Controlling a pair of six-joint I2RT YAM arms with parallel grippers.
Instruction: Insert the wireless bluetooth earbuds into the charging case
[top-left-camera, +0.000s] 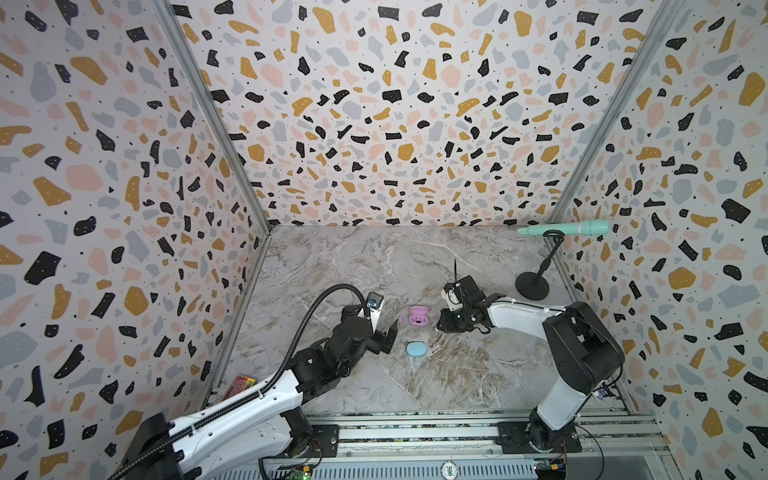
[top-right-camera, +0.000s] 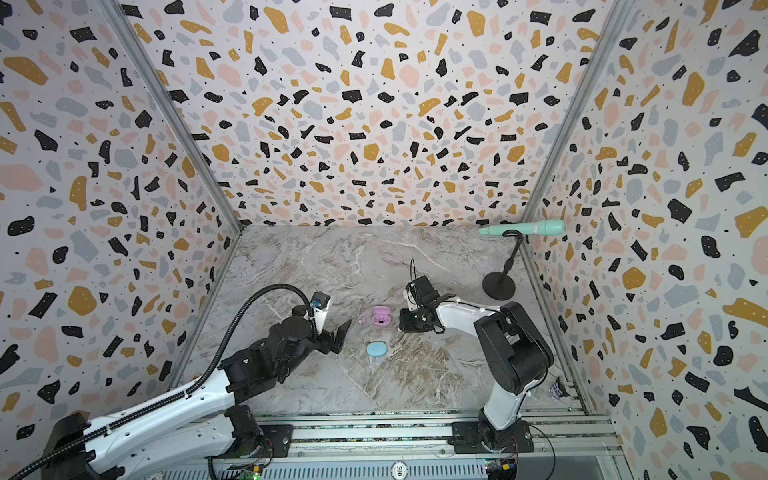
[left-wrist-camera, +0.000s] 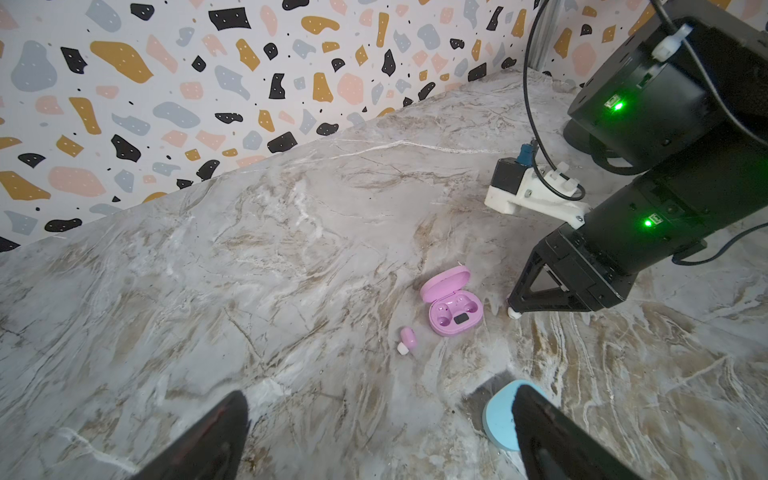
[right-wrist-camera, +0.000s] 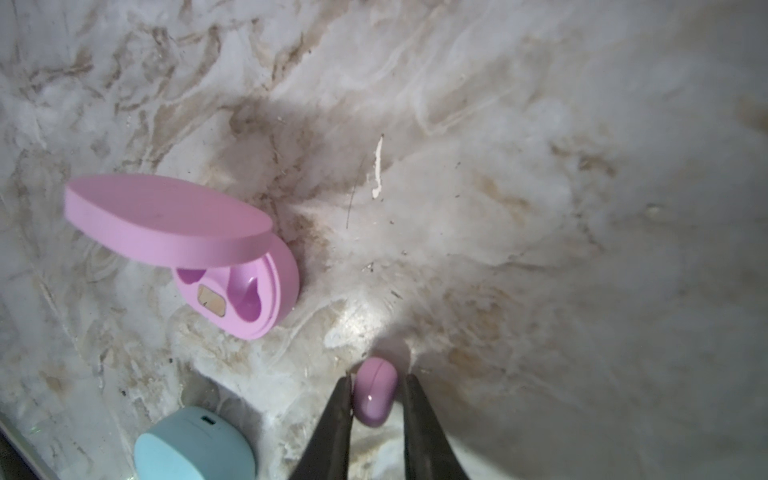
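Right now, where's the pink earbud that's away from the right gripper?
In both top views the loose pink earbud lies on the table just left of the open pink case, apart from it and farther back than the closed blue case.

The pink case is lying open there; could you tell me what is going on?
The right gripper is down at the table, fingers either side of a pink earbud; whether it grips yet is unclear. The pink case lies open, both sockets empty, a second pink earbud beside it. The left gripper hovers open by the closed blue case.
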